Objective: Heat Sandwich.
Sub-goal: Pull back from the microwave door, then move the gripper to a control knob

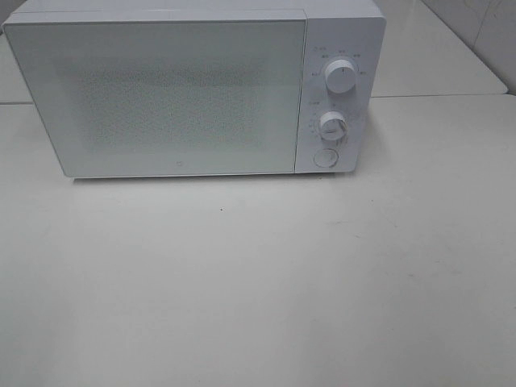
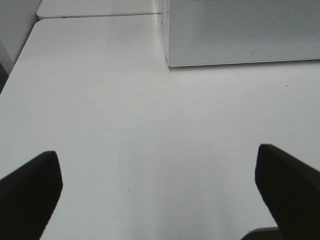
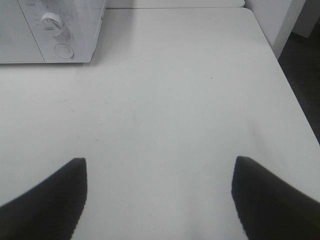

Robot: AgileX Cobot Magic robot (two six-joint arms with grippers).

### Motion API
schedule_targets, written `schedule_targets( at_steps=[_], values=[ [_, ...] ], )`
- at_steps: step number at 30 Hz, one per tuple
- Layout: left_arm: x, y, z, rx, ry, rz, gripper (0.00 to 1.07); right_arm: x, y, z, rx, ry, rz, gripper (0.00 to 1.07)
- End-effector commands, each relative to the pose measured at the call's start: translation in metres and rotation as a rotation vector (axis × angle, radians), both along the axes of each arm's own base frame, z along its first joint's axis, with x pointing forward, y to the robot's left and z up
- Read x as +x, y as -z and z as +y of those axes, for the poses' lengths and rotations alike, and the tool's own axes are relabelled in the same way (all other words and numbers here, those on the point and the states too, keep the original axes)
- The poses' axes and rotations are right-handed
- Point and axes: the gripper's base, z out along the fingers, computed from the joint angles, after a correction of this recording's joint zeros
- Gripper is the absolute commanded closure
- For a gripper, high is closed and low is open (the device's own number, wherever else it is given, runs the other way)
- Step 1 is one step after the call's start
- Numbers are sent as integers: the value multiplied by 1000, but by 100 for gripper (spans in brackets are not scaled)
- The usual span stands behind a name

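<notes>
Left wrist: left gripper (image 2: 156,152) hovers over table (image 2: 100,100), aimed at microwave (image 2: 240,30), jaws wide, empty. Right gripper (image 3: 160,160) likewise, facing dial (image 3: 51,21), wide, empty. Sandwich unseen in any view

The white table (image 1: 258,282) carries a white microwave (image 1: 161,89), standing well ahead of both claws, its door end facing the left gripper (image 2: 159,187) and its knob end facing the right gripper (image 3: 159,192).

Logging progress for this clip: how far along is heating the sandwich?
Done: nothing provable; the microwave door is shut and no sandwich shows in any view. In hand: nothing; left gripper and right gripper are open and empty. Left: cannot tell whether it is inside.
</notes>
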Motion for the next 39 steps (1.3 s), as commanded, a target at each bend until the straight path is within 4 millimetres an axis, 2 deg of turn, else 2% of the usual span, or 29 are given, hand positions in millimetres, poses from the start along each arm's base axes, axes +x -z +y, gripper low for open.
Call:
schedule_targets(
  at_steps=[1, 39],
  values=[
    [-3, 0, 0, -2, -10, -37, 5, -3, 0, 0, -1, -1, -31, 31],
    [-3, 0, 0, -2, -10, -36, 5, -3, 0, 0, -2, 0, -31, 31]
  ],
)
